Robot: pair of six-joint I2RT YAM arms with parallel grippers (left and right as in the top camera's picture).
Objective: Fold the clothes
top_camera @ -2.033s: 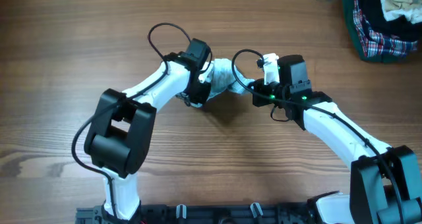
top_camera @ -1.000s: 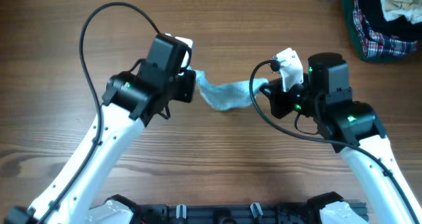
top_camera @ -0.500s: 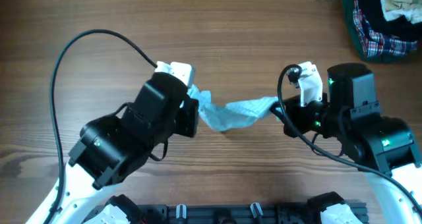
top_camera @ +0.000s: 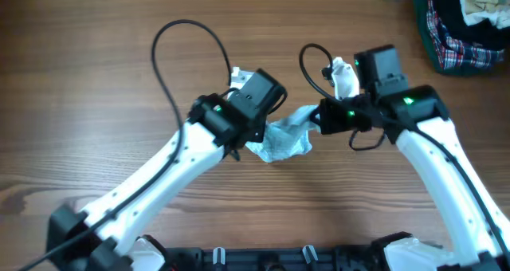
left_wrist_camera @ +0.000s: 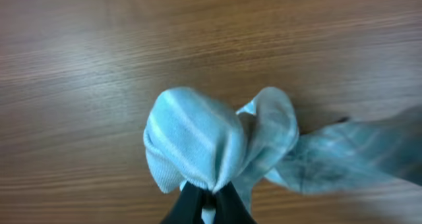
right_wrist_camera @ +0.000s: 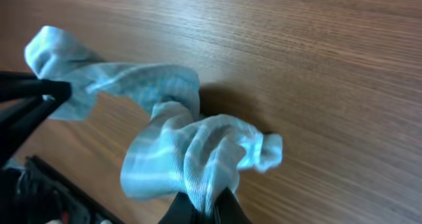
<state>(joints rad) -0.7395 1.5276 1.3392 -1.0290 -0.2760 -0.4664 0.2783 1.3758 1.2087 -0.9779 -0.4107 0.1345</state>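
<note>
While left fingers and right fingers each pinch the pale garment, wood-grain table stretches beneath.

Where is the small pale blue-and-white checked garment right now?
In the overhead view the garment is bunched at mid-table, left gripper shut on one end, right gripper on the other, far from the plaid clothes heap at top right.
</note>
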